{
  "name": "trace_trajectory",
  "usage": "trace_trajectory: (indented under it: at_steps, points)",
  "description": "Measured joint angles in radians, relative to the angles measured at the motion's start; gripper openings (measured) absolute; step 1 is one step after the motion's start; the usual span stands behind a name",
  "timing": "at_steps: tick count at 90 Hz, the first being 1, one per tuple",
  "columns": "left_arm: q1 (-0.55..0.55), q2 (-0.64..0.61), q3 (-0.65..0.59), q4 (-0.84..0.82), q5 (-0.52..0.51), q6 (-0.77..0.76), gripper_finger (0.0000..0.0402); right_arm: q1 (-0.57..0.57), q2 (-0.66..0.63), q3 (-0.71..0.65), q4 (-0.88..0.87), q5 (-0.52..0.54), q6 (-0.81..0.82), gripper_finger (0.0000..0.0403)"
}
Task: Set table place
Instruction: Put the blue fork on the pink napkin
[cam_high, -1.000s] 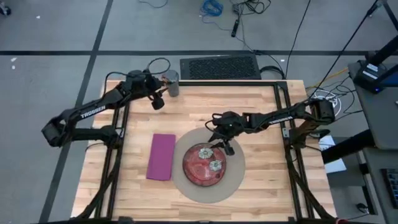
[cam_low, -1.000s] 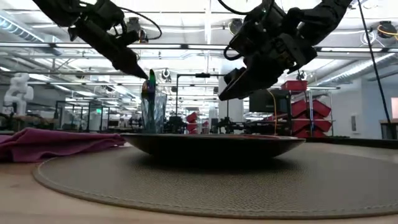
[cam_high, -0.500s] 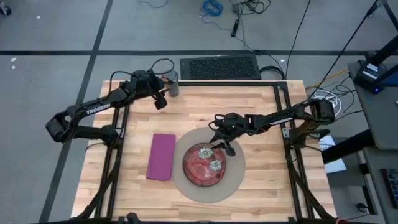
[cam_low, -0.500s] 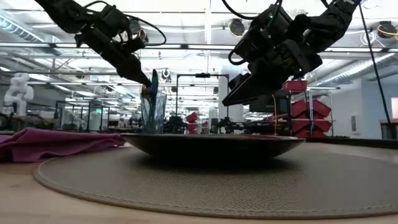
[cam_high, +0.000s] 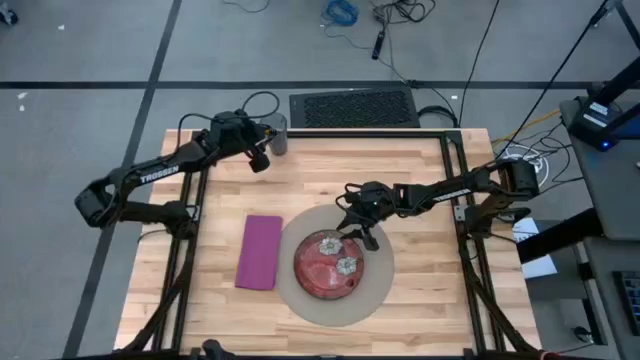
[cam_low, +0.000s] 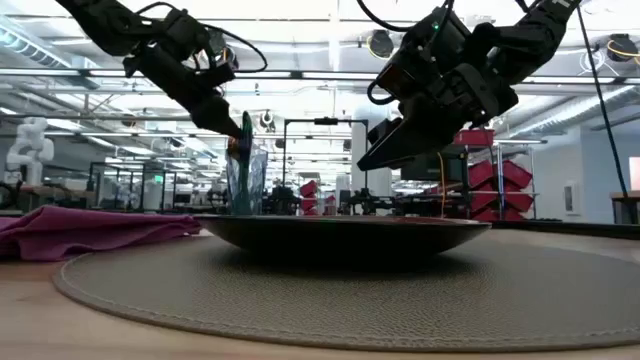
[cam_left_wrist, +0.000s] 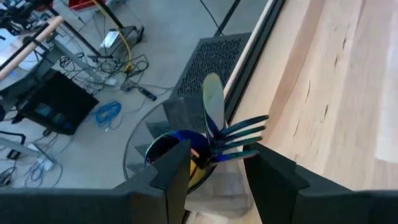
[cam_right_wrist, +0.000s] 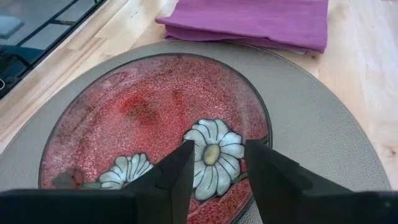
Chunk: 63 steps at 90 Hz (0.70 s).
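One plate (cam_high: 328, 265) (red, two daisies) | one napkin (cam_high: 259, 252) | left gripper (cam_left_wrist: 214, 163) open at cutlery glass (cam_left_wrist: 163, 149) | right gripper (cam_right_wrist: 216, 163) open

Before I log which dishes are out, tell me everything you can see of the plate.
The plate is round and shallow, glossy like glass, speckled red with white daisies. It lies flat and empty, centred on the round beige mat on the table, with a purple napkin beside the mat. The right gripper hovers open above its rim, not touching.

Grey floor (cam_high: 90, 60) with dark seams, loose cables (cam_high: 400, 15), bright ceiling lights (cam_low: 335, 25)
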Motion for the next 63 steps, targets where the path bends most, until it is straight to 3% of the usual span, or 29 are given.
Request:
trace_trajectory:
  at_steps: [34, 63]
  points:
    - [0.000, 0.014, 0.001, 0.014, -0.014, 0.002, 0.0012, 0.000, 0.000, -0.001, 0.000, 0.000, 0.008, 0.0130]
    - [0.000, 0.014, 0.002, 0.017, -0.007, -0.001, 0.0000, 0.000, 0.000, -0.001, 0.000, 0.001, 0.008, 0.0130]
